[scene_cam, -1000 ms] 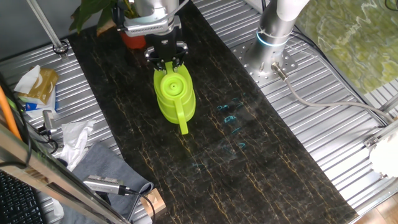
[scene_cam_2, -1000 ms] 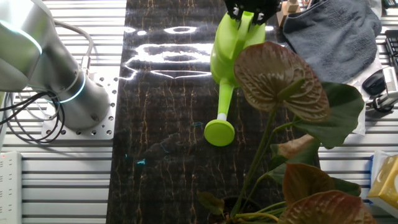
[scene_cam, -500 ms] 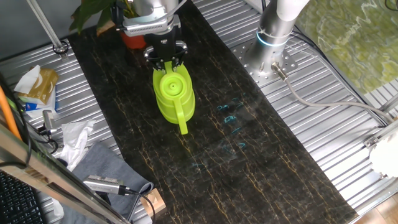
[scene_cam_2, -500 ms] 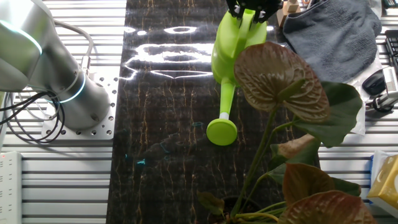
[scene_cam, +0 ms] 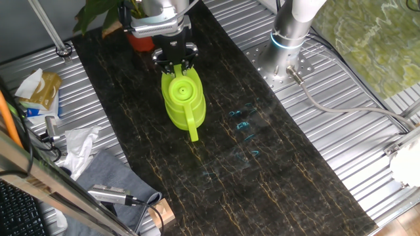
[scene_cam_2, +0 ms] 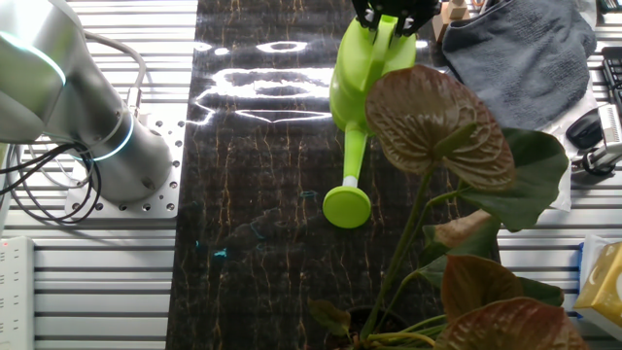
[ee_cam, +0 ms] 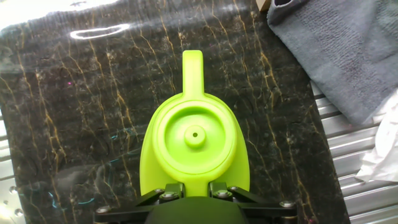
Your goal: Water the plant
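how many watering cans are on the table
1. The lime-green watering can hangs above the dark mat between the gripper and the table's middle; the gripper holds it at its handle end near the plant. No other shows, though the leaves could hide something.

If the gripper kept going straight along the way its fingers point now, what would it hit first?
The gripper points down at the lime-green watering can, whose handle sits between its fingers, so the can's body comes first, then probably the dark tabletop under it.
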`<state>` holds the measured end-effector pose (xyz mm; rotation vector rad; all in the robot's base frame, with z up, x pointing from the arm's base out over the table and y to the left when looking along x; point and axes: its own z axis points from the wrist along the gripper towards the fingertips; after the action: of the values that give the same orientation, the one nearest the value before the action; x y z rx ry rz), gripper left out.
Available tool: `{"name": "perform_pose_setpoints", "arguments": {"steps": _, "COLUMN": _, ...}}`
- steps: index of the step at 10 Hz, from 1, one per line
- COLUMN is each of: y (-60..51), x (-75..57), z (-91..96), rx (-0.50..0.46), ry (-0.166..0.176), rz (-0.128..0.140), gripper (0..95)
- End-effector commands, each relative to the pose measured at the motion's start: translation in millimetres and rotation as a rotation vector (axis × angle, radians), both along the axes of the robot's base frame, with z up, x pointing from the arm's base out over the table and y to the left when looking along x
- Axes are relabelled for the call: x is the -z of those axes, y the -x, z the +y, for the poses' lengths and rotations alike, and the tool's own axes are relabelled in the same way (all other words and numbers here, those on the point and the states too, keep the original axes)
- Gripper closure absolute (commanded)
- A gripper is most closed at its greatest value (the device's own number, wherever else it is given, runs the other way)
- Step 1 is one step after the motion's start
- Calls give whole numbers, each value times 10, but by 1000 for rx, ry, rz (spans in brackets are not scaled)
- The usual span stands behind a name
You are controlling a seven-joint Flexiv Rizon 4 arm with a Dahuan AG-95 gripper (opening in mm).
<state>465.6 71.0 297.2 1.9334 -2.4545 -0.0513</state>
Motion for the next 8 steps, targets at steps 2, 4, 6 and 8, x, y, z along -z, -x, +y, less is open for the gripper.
{"name": "perform_pose_setpoints", "arguments": {"steps": 2, "y": 0, "x": -3, "z": 0, "rx": -3, "ry": 0, "rz": -4, "gripper": 950}}
{"name": "perform_pose_setpoints", "arguments": {"steps": 4, "y": 0, "x": -2, "z": 0, "rx": -5, "ry": -1, "rz": -4, "gripper": 950}}
{"name": "perform_pose_setpoints", "arguments": {"steps": 6, "y": -1, "x": 0, "z": 3, "rx": 1, "ry": -3, "rz": -8, "gripper": 950}}
{"name": "perform_pose_setpoints", "arguments": {"steps": 8, "y": -4, "x": 3, "z": 9, "rx": 9, "ry": -8, "rz": -13, "gripper": 950}}
